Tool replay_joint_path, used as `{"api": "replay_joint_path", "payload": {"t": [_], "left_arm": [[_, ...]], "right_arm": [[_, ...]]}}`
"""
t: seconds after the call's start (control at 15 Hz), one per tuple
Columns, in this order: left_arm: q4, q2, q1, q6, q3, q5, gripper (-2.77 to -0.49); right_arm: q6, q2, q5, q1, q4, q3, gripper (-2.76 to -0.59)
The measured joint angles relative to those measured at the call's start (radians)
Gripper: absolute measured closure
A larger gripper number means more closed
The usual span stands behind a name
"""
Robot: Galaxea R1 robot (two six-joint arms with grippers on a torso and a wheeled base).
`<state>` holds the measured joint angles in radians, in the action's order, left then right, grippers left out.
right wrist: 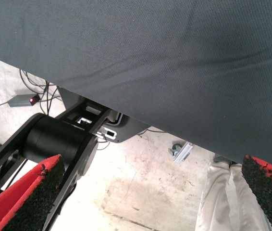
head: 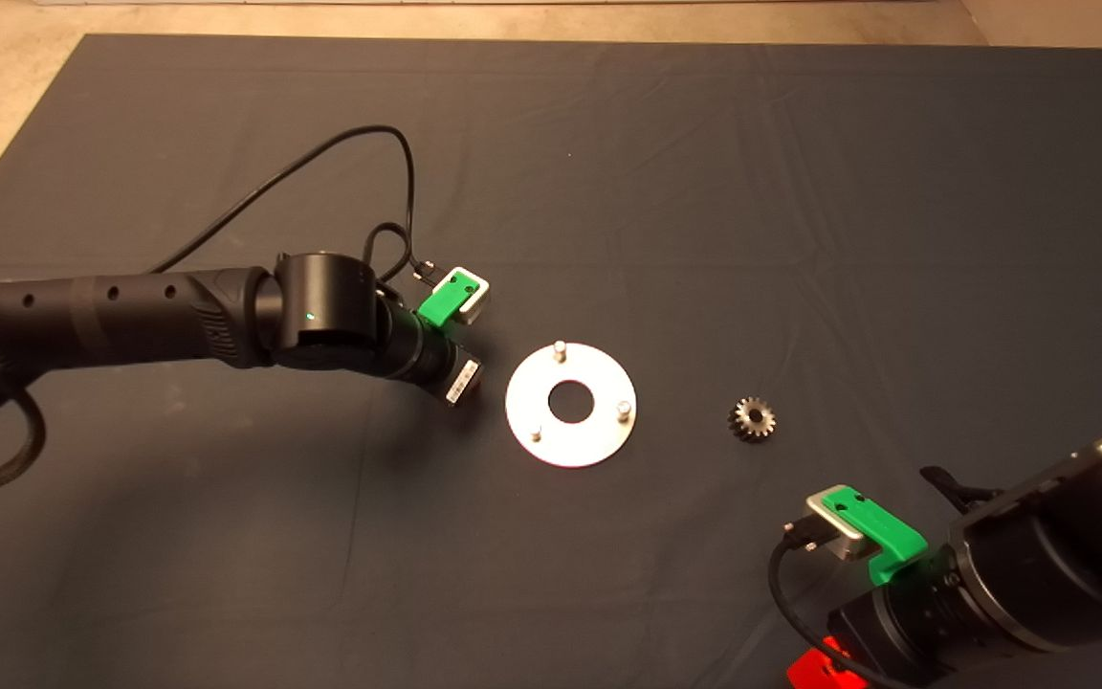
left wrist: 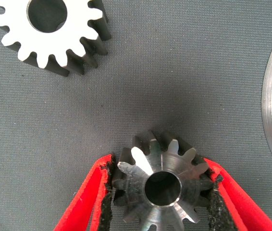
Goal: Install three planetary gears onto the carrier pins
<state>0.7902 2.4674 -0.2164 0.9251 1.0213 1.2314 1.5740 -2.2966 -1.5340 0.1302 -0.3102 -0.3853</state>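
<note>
On the left side of the dark mat (head: 226, 536), a black arm reaches in and its left gripper (left wrist: 161, 202) hangs just beside the round plate (head: 570, 405). Its red fingers (left wrist: 85, 199) are squeezed onto a small grey gear (left wrist: 162, 185), one finger on each side of the teeth. A second gear (left wrist: 49, 31) lies flat on the mat near the held one, not touching it. From above, the arm hides both of these gears. The shiny edge of the plate shows at the side of the left wrist view.

Next comes the plate, lying flat on the mat with a big hole in its middle. Three short pins (head: 560, 348) stand up on it, spread evenly around the hole. All three pins are bare.

To the right of the plate, a third gear (head: 753, 418) lies alone on the mat, apart from the plate.

Down in the lower right corner waits the right gripper (right wrist: 145, 202), away from the gears. Its fingers (right wrist: 35, 192) are spread wide and hold nothing. Past the mat's edge, its camera sees the pale floor (right wrist: 145, 183), some cables, and a black machine frame (right wrist: 59, 137).
</note>
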Motion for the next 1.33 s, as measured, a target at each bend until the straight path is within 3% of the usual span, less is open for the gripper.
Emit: {"api": "replay_joint_path", "payload": {"t": [0.27, 0.73, 0.93, 1.2, 1.33], "left_arm": [[0.0, -0.004, 0.0, 0.0, 0.0, -0.008, -1.02], [0.004, -0.016, 0.003, 0.0, -0.018, -0.003, -0.89], [0.001, -0.05, 0.014, 0.001, -0.098, 0.032, -0.88], [0.0, -0.067, 0.014, 0.011, -0.251, 0.12, -0.88], [0.0, -0.069, 0.013, 0.035, -0.293, 0.145, -0.88]], "right_arm": [[0.0, 0.0, 0.0, 0.0, 0.0, 0.0, -2.75], [-0.001, 0.0, 0.0, 0.0, 0.0, 0.0, -2.75], [-0.002, 0.0, 0.0, 0.0, 0.0, 0.0, -2.75], [-0.002, 0.0, 0.0, -0.005, 0.0, 0.0, -2.75], [-0.002, 0.0, 0.0, -0.006, 0.0, 0.0, -2.75]]}}
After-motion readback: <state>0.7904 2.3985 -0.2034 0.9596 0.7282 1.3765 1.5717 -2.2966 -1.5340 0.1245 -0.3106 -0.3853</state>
